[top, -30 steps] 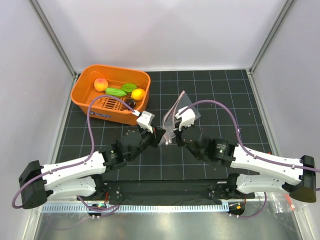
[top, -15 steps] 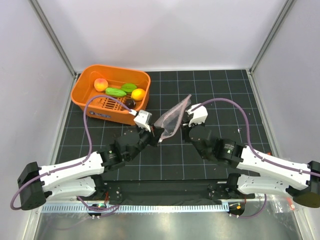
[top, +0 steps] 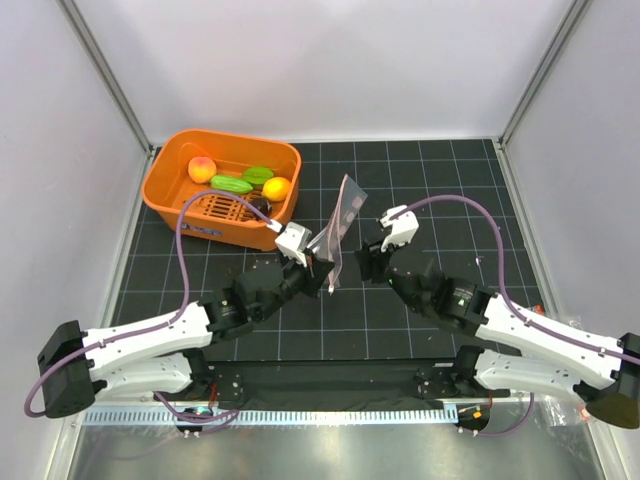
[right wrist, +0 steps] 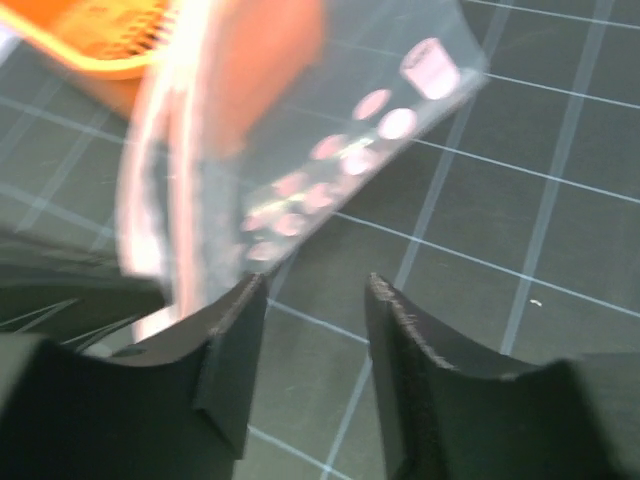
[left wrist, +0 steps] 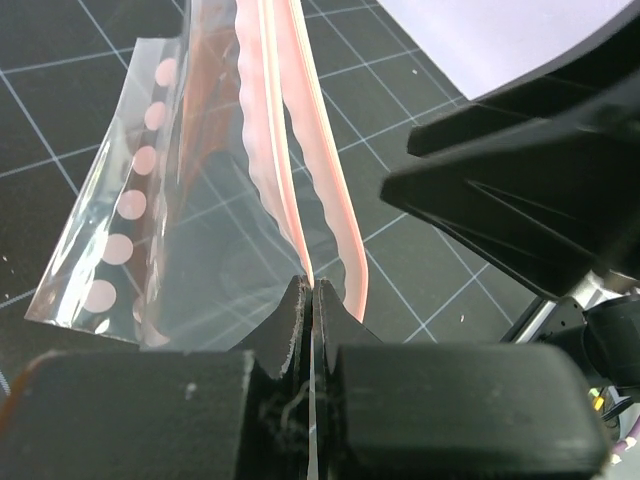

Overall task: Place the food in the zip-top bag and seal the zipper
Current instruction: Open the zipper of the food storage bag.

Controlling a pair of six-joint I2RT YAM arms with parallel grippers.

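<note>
Clear plastic bag [top: 340, 222] now hangs mid-table from the left gripper [left wrist: 311, 300] alone, clenched on its zipper [left wrist: 325, 170], since the right gripper [right wrist: 315, 290] has let go, jaws apart, leaving the food [top: 232, 185] in the far-left basket [top: 160, 188] awaiting a regrasp.

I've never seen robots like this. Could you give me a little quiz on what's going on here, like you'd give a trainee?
1. True or false: the small plastic toy fruits and vegetables already lie inside the clear crinkly zip-top bag.
2. Fill in: the right gripper has its jaws ____, with nothing between them.
3. Which gripper pinches the bag at its thin pink-red zipper strip? A) the left gripper B) the right gripper C) both

Key: 1 false, they lie in the orange plastic basket; 2 open; 3 A.
</note>
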